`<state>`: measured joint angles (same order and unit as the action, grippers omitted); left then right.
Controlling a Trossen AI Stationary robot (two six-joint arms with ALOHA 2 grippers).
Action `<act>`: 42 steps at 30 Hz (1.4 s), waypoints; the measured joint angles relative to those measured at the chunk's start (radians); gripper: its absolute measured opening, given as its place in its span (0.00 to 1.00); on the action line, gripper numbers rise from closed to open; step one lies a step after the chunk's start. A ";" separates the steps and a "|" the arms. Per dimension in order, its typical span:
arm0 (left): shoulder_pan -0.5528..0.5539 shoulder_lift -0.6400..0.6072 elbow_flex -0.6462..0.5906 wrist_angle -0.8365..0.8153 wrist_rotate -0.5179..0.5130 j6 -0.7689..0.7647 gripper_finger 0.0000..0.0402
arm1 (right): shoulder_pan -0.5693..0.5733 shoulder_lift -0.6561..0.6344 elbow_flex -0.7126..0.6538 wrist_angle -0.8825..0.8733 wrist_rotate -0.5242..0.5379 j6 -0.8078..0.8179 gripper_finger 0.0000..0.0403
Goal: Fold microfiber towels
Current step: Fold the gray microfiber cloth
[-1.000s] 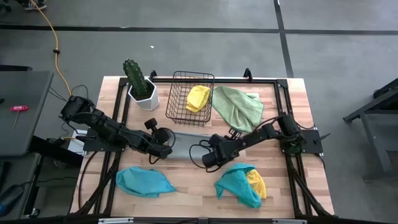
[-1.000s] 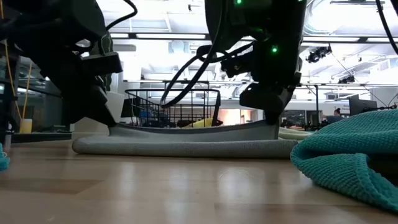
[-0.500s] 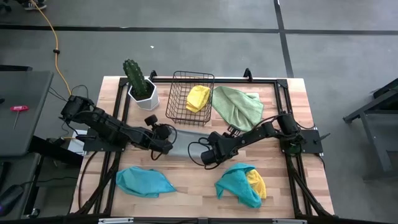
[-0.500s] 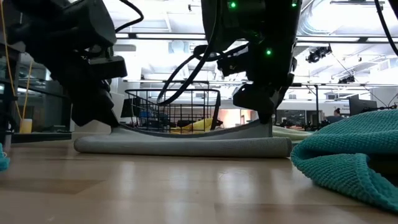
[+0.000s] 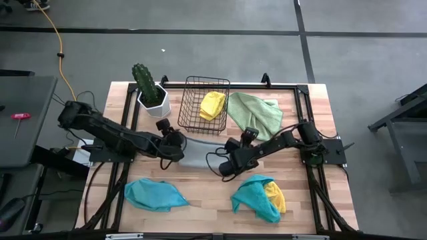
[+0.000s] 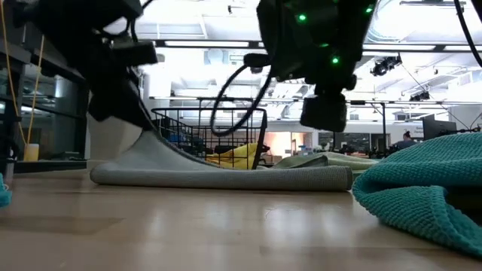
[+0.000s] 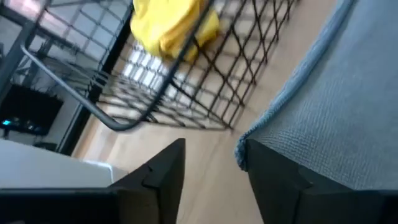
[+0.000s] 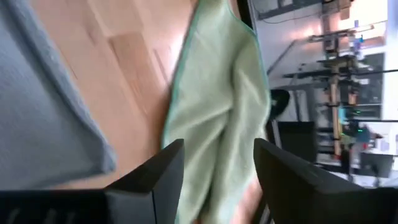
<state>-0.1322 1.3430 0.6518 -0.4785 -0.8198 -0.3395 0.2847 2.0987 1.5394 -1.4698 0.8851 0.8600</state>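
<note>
At mid-bench in the high view: grey towel (image 5: 200, 155) flat, just ahead of wire basket (image 5: 190, 100), long axis running from left edge toward right edge. Left claw (image 5: 175, 141) at towel's left end, right claw (image 5: 230, 165) at its right end; neither arm judged nearer, one end each.

Across the bench top in the low view: towel lying as a doubled strip, left end ramping up to the left claw, right end flat. Right claw raised clear above that end, apart from the cloth.

Past the left wrist: fingers spread, bare wood in the gap, towel edge touching one finger, nothing pinched. Basket with yellow towel (image 7: 174, 25) beyond.

Past the right wrist: fingers spread, nothing between. Grey towel corner off to one side, light green towel (image 8: 217, 112) ahead.

For the coming fold, judge travel across the short axis, both ends together.
</note>
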 joint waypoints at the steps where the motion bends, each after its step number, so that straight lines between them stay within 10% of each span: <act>1: 0.000 -0.021 0.000 -0.005 0.014 0.011 0.42 | 0.005 0.000 0.000 -0.019 0.002 0.015 0.46; 26: 0.071 -0.216 -0.095 0.202 0.233 0.180 0.47 | 0.065 0.000 -0.001 -0.103 0.026 0.015 0.46; 32: 0.069 -0.313 -0.160 0.296 0.349 0.225 0.47 | 0.073 -0.179 -0.209 -0.049 -0.002 0.104 0.44; 42: 0.057 -0.305 -0.477 0.853 0.504 0.182 0.47 | 0.114 -0.631 -0.744 0.994 -0.117 -0.107 0.30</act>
<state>-0.0750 1.0378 0.1745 0.3749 -0.3156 -0.1573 0.3990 1.4674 0.7955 -0.4760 0.7677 0.7532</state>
